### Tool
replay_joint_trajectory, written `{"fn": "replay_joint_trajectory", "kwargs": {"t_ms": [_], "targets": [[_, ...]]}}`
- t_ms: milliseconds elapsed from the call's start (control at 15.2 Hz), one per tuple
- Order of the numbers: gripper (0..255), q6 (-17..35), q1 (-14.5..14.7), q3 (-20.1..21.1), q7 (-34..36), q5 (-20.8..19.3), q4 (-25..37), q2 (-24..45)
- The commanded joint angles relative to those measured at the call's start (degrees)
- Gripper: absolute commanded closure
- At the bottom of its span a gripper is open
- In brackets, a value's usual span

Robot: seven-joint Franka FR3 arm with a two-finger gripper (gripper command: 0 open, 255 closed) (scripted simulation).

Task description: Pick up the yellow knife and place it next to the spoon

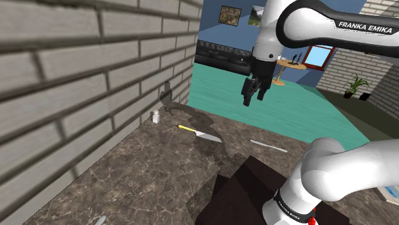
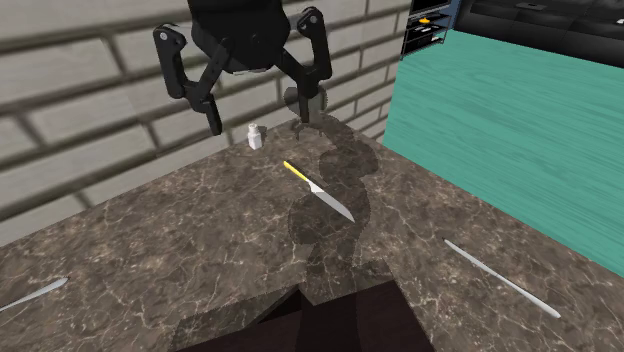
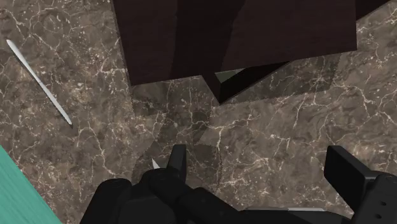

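The knife (image 2: pixel 319 192), with a yellow handle and a pointed grey blade, lies flat on the brown marbled table (image 2: pixel 150 240) at mid-frame. A small white bottle (image 2: pixel 256 134) stands near it by the brick wall (image 2: pixel 80 110). A thin silver utensil (image 2: pixel 500 278) lies at lower right. Black jaws hang spread above, gripping nothing.

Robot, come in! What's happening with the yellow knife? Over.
Pincer open, empty, above counter. Knife flat on counter, untouched. White bottle apart from it.

White rounded arm (image 1: pixel 332 166), black joint bands (image 1: pixel 300 22), white FRANKA EMIKA lettering (image 1: pixel 367 26), all-black two-finger jaws
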Motion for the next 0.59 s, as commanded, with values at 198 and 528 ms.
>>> {"fn": "replay_joint_trajectory", "kwargs": {"t_ms": [198,528], "targets": [[0,5.76,-0.08,-2.54,-3.73,-1.7,-2.93,2.43],[0,15.72,-0.22,-6.76,-9.8,-4.07,-6.09,8.5]]}}
